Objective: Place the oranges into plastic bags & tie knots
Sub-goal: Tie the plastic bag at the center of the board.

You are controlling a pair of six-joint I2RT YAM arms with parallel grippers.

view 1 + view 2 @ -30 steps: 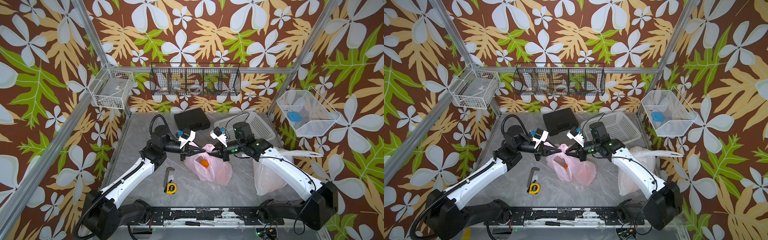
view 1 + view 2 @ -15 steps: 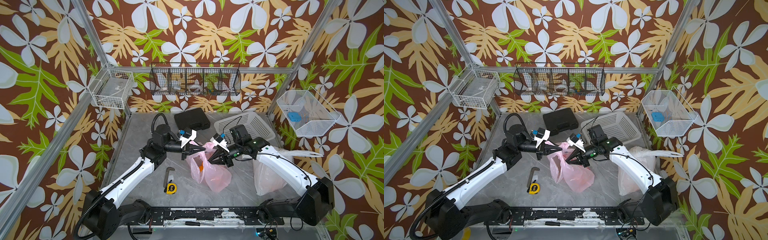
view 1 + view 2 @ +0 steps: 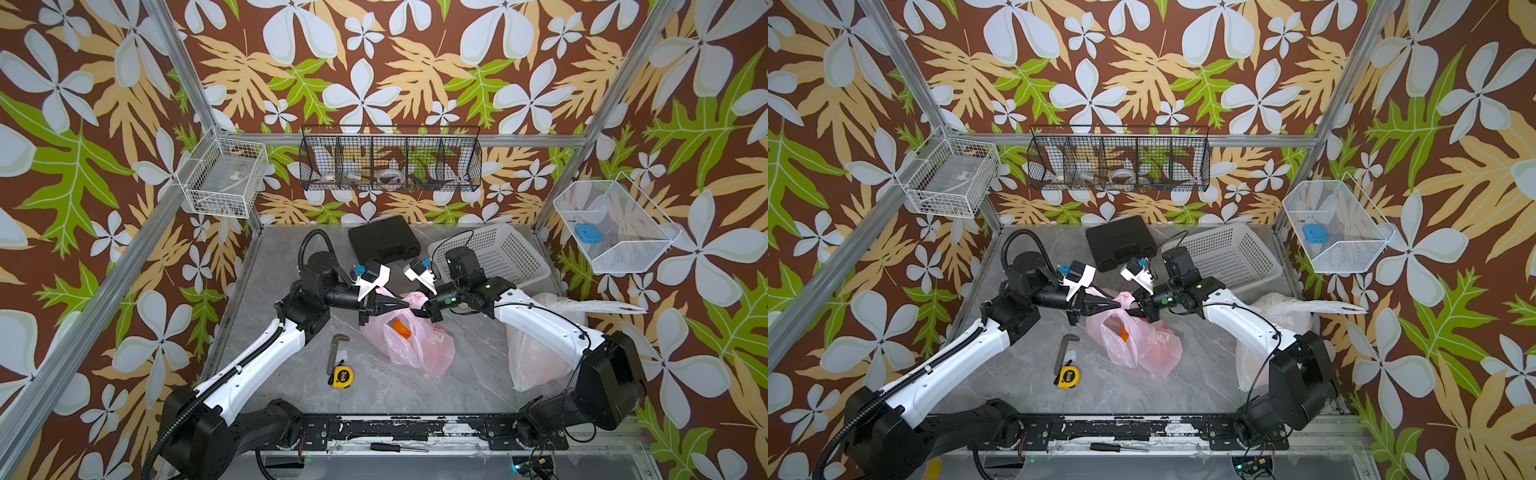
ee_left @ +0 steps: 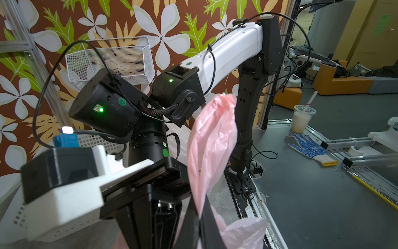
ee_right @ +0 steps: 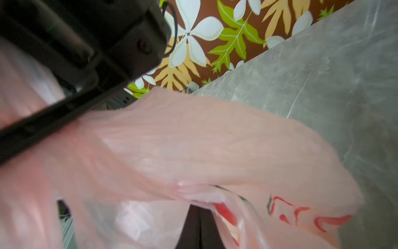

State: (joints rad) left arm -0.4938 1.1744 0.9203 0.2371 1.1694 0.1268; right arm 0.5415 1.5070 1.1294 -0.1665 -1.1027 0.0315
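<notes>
Left fingers and right fingers each pinch a handle of the pink bag, tips nearly meeting. The bag slumps on the table, an orange object inside.

A yellow tape measure, a hex key, a black case and a white perforated basket are being carried by the worktop.

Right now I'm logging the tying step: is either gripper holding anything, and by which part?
Both hold the translucent pink red-printed plastic bag: left gripper shut on one handle strip, right gripper on its bunched top.
</notes>
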